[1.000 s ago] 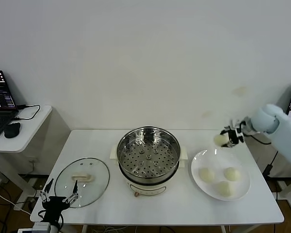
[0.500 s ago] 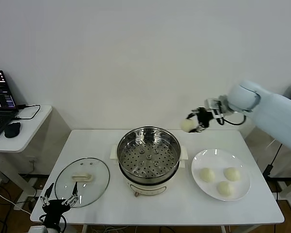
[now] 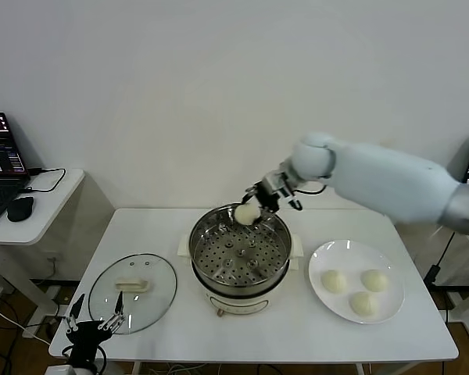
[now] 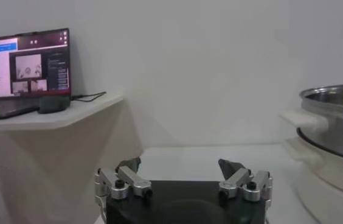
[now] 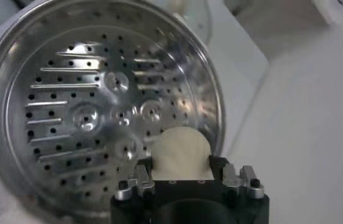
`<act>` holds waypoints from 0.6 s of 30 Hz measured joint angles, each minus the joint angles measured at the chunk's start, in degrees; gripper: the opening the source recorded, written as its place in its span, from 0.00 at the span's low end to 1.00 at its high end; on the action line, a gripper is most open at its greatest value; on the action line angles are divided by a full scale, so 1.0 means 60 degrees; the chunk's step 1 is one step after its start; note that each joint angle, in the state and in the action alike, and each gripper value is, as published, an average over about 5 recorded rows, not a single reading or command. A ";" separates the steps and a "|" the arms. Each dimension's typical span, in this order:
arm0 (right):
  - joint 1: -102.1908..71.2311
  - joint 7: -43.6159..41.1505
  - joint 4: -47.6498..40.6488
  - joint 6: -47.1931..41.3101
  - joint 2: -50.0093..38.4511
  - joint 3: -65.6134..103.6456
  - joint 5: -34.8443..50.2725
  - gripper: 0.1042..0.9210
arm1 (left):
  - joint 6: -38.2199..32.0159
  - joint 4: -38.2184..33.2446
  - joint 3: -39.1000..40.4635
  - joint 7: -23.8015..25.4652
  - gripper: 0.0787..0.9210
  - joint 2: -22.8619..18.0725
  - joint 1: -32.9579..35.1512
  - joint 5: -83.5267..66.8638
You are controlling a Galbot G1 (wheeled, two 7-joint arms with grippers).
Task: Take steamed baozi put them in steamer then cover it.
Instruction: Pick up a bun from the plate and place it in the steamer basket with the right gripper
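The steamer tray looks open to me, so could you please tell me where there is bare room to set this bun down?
The whole perforated tray of the steamer is bare. The right pincer holds one baozi over its far rim. The plate is crowded with three buns. The cover fills the table's left, near the idle left pincer.

Plain white wall (image 3: 219, 94) behind a white table (image 3: 422, 328) and side desk (image 3: 47, 205).

Head view looks down from high over the whole table (image 3: 297, 344); both wrist views sit close, sharing the steamer (image 3: 239, 254) (image 4: 336, 122) (image 5: 98, 103).
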 measured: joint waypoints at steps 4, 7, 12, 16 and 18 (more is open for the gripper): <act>-0.0098 0.0077 -0.0264 0.0660 0.0273 -0.0113 -0.0778 0.60 | -0.0019 0.0007 -0.0027 0.0005 0.88 -0.0028 -0.0025 0.0005; -0.0200 0.0154 -0.0460 0.1122 0.0429 -0.0144 -0.1353 0.60 | -0.0033 0.0026 -0.0031 0.0011 0.88 -0.0047 -0.0052 0.0021; -0.0420 0.0312 -0.0797 0.1768 0.0640 -0.0137 -0.2209 0.60 | -0.0060 0.0060 -0.0031 0.0022 0.88 -0.0061 -0.0084 0.0057; -0.0618 0.0449 -0.1078 0.2180 0.0805 -0.0078 -0.2798 0.60 | -0.0092 0.0102 -0.0026 0.0022 0.88 -0.0064 -0.0097 0.0070; -0.0714 0.0513 -0.1236 0.2362 0.0896 -0.0030 -0.3051 0.61 | -0.0112 0.0124 -0.0023 0.0023 0.88 -0.0065 -0.0095 0.0085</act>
